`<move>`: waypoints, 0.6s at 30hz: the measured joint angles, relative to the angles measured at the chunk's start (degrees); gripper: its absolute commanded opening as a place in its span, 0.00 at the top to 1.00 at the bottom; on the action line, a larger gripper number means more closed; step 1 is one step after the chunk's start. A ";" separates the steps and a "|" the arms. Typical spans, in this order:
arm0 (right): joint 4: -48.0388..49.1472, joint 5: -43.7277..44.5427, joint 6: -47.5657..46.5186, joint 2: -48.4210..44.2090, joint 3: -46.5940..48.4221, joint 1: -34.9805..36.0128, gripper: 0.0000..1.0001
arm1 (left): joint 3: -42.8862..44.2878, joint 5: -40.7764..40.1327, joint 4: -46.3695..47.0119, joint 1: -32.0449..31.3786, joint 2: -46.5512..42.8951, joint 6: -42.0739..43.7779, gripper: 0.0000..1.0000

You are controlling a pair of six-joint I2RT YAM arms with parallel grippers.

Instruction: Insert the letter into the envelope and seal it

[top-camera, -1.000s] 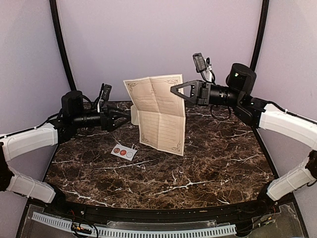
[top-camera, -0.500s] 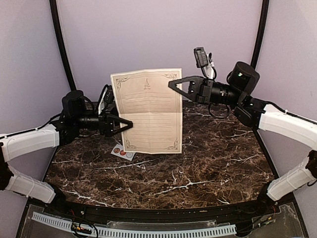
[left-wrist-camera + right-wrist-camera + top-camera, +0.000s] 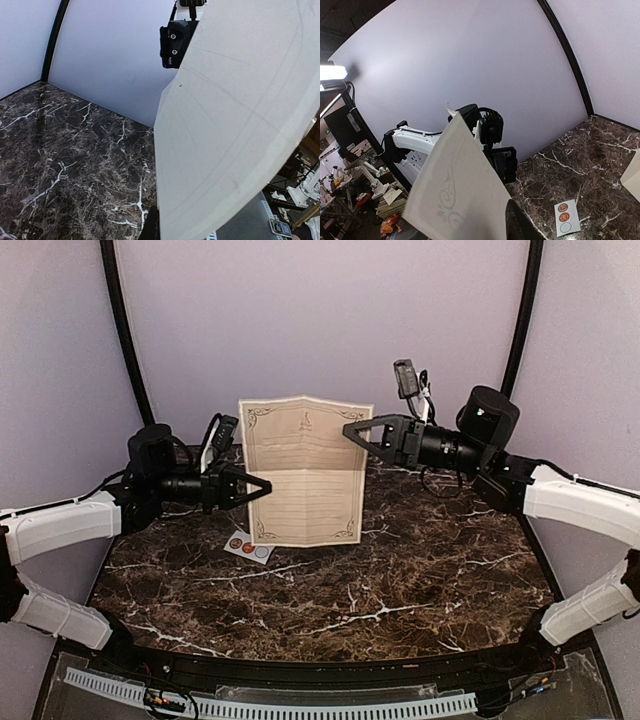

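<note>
While the letter (image 3: 305,475) stands upright over the table (image 3: 420,570), its printed face toward the top camera, only the left gripper pinches it. The left gripper (image 3: 262,489) is closed on the letter's left edge, a little below mid-height. The right gripper (image 3: 350,429) is opening at the letter's right edge near the top corner. The sheet bends slightly along a vertical fold. Just beside the letter's lower left corner, a sticker sheet (image 3: 249,546) with two red seals lies flat. Whether the letter's bottom edge touches the table cannot be told.
</note>
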 measured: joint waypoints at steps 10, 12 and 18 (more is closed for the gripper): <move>-5.14 12.33 -2.49 -12.31 -13.38 0.11 0.01 | 1.79 -14.47 -13.57 0.04 -2.99 12.61 1.00; -7.02 15.39 -3.19 -15.82 -14.91 0.11 0.01 | 2.73 -17.07 -15.04 0.31 -3.69 14.60 1.00; -11.52 22.69 -5.25 -23.10 -17.44 -0.81 0.01 | 5.57 -21.27 -18.49 1.46 -3.96 18.36 1.00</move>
